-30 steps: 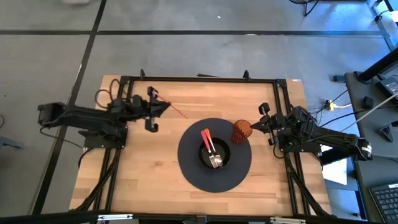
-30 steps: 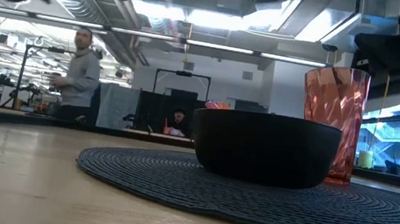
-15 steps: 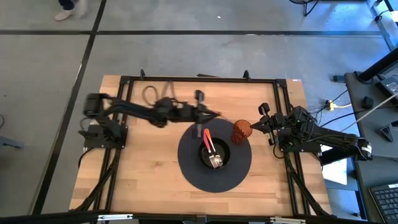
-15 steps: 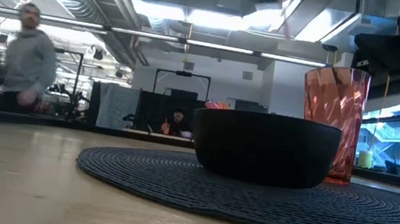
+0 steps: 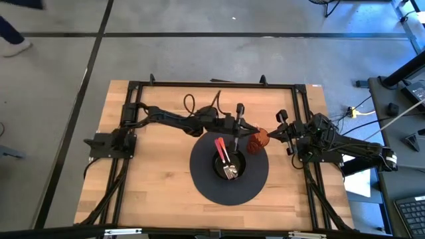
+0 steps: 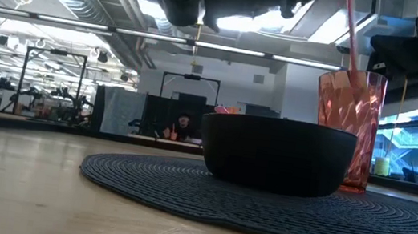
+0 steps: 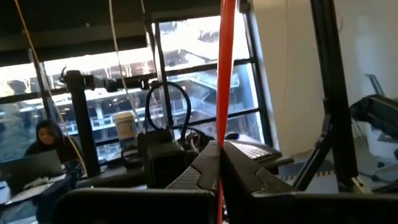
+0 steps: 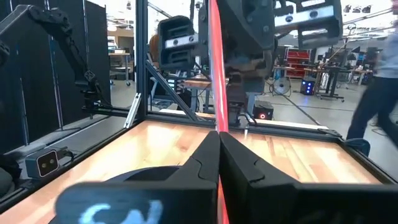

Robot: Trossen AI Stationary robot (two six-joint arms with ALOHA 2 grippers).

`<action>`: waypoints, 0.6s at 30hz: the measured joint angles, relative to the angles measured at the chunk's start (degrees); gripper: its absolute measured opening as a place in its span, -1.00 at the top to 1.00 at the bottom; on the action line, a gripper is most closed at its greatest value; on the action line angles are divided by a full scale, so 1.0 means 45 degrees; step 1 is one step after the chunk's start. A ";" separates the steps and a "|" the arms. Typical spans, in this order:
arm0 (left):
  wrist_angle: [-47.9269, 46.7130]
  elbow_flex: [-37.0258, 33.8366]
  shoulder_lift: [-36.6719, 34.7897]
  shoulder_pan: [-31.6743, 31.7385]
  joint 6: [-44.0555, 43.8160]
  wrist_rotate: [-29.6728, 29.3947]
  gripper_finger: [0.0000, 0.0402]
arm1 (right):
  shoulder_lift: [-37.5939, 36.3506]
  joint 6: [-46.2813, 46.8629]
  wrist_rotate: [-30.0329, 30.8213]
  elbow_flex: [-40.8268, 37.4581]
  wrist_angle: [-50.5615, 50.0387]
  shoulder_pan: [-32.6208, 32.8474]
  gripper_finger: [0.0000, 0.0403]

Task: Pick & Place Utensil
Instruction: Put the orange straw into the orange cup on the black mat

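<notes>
A thin red stick utensil stands almost upright, with its lower end at the mouth of the red faceted cup. The cup stands on the far right part of the dark round mat. My left gripper reaches across from the left, just left of the cup, and is shut on the stick. My right gripper waits shut just right of the cup. A black bowl on the mat holds two metal utensils with reddish handles. My left gripper pinches the red stick between its two shut fingers, the stick running across them. The fingers come roughly level from the table's left. The stick is lifted clear of the table, near upright, its lower end at the cup's rim.
A black frame runs round the table's far and side edges. Bare wood lies left of the mat and along the near edge. The right wrist view looks at the stick and the left arm close ahead. People sit and walk in the room behind.
My left arm has swung from the table's far left toward the right, carrying the red stick over to the cup. The stick has turned from lying slanted to near upright above the cup's mouth. My right arm has kept still.
</notes>
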 joint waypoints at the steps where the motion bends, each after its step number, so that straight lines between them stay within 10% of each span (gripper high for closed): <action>1: -0.0111 0.0035 0.0053 0.0000 0.0077 -0.0033 0.99 | 0.0000 0.0000 -0.0002 0.0000 0.0000 0.0000 0.97; 18: -0.1630 0.0011 0.0938 0.0487 -0.0661 -0.0259 0.98 | -0.0005 0.0044 -0.0002 0.0000 0.0097 0.0000 0.97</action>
